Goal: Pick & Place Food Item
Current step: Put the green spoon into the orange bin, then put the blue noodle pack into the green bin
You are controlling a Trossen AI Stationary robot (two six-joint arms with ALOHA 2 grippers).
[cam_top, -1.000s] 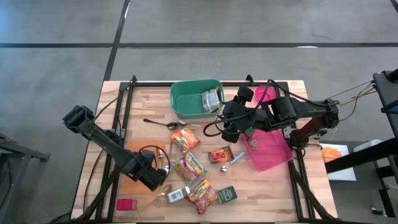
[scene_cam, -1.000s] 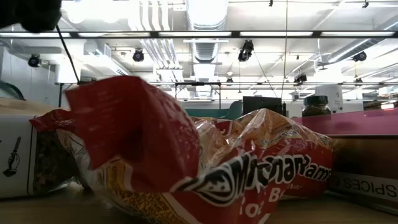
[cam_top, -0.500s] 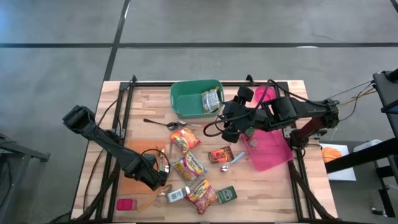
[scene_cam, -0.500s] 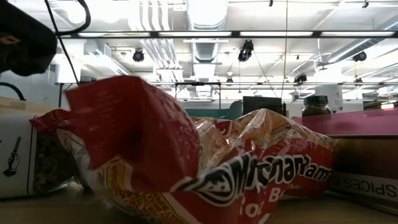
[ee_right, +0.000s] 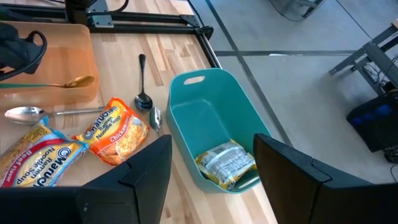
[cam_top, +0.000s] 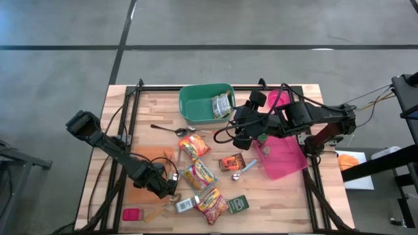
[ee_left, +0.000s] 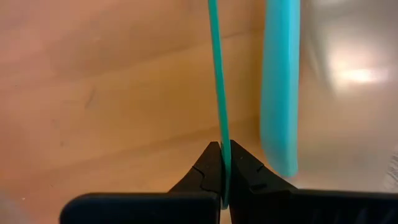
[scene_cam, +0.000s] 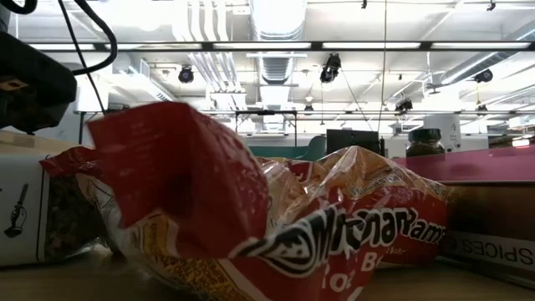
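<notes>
Three ramen packets point(cam_top: 194, 147) point(cam_top: 199, 175) point(cam_top: 212, 203) lie flat on the table; the nearest one fills the low view point(scene_cam: 276, 226). A silver food packet point(cam_top: 222, 104) lies in the green bin point(cam_top: 196, 111). My left gripper point(cam_top: 168, 188) is low over the near right corner of the orange board point(cam_top: 140, 163), shut on a thin teal strip point(ee_left: 216, 81). In the right wrist view this strip point(ee_right: 34, 85) runs to a gold spoon bowl point(ee_right: 78, 81). My right gripper point(ee_right: 211, 186) hangs open, high between the bin and the pink tray point(cam_top: 287, 160), with nothing between its fingers. My left gripper pinches the thin teal strip point(ee_left: 222, 163) between its two fingertips, edge-on to the wrist camera. The fingers point steeply down from above. The strip runs straight on past the fingertips, close over the wooden surface; whether it rests there I cannot tell.
A silver spoon point(ee_right: 25, 113) and a dark spoon point(ee_right: 143, 96) lie near the board and bin. A spice bottle point(scene_cam: 25, 209) and a spice box point(scene_cam: 489, 247) flank the near packet. A blurred wider teal band point(ee_left: 280, 87) shows beside the strip. A pink block point(cam_top: 132, 214) lies at the near left.
My left gripper has sunk toward the table at the orange board's near right corner, tipping to point more steeply down, and stays shut on the teal strip. In the low view the arm has dropped into sight at the upper left.
</notes>
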